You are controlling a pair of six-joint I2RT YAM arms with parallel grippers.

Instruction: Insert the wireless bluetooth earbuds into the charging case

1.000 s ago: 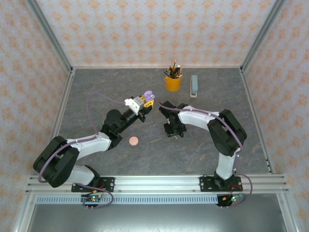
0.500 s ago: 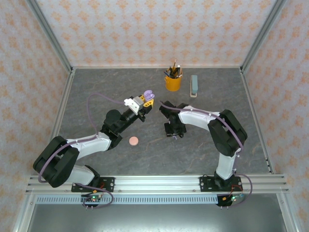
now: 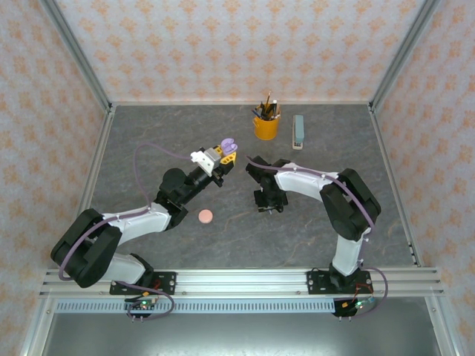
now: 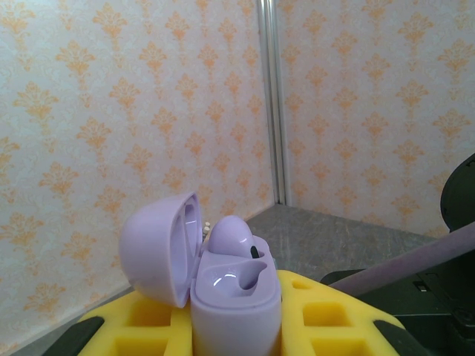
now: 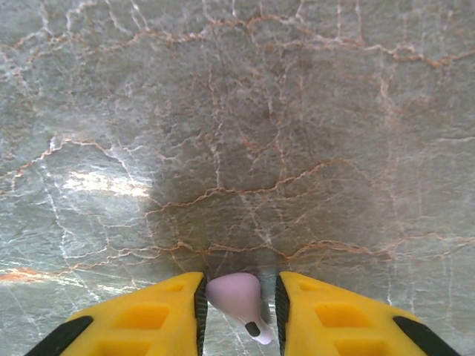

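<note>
The left gripper (image 3: 225, 152) is clamped on the lilac charging case (image 4: 237, 326), holding it raised with its lid (image 4: 159, 248) swung open so the sockets face up; one lilac earbud (image 4: 231, 236) sits in the socket farther from the fingers, the nearer socket (image 4: 223, 282) empty. To its right, the right gripper (image 3: 269, 202) holds its part-open fingers around the second lilac earbud (image 5: 231, 291), pointed down over the table (image 5: 223, 111), probably ready to grip it and carry it across
</note>
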